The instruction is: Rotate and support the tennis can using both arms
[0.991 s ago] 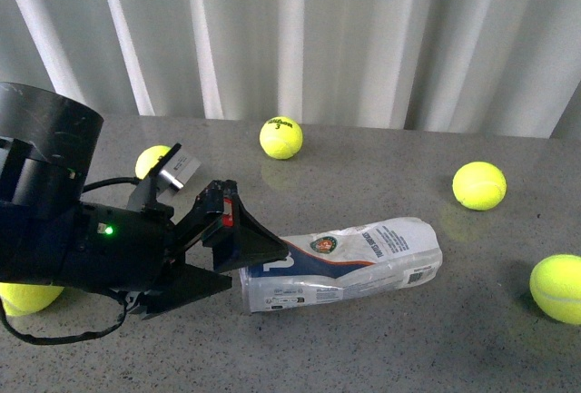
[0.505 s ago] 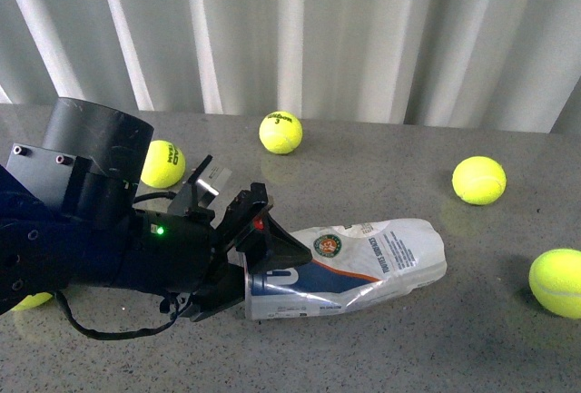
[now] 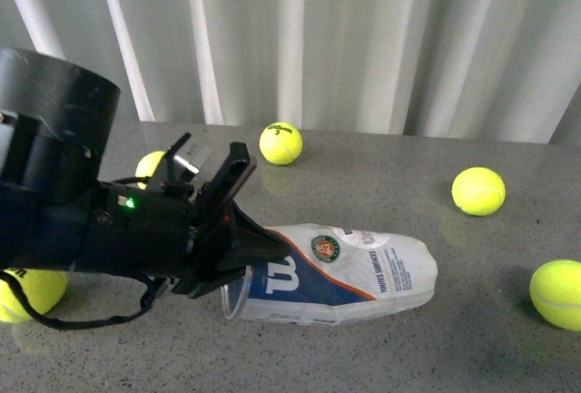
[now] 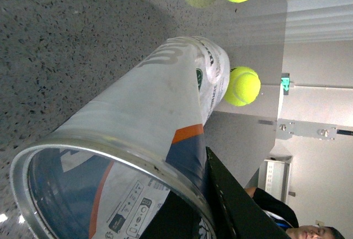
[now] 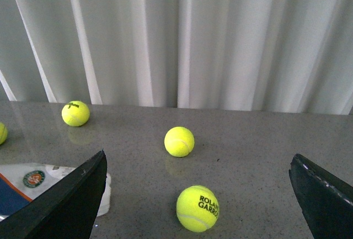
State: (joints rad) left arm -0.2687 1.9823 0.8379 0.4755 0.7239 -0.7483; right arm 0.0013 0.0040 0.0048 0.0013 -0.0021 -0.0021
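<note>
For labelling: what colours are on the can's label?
Blue, white and orange on the can; clearest in the front view.

On table (image 3: 381,175), tennis can (image 3: 349,270) amid balls (image 3: 478,191)

Tennis can (image 3: 349,277): I log clear glossy plastic under a shiny, creased printed label, finished at the mouth with a bright silver metal rim (image 4: 110,144). Table (image 3: 381,184): I log a grey speckled stone-look top, smooth and polished enough to mirror the tennis balls (image 3: 478,190), which are fuzzy yellow-green felt. Curtain (image 3: 363,39): white matt cloth in soft folds; left gripper (image 3: 256,261): smooth matt black plastic, by my read.
</note>
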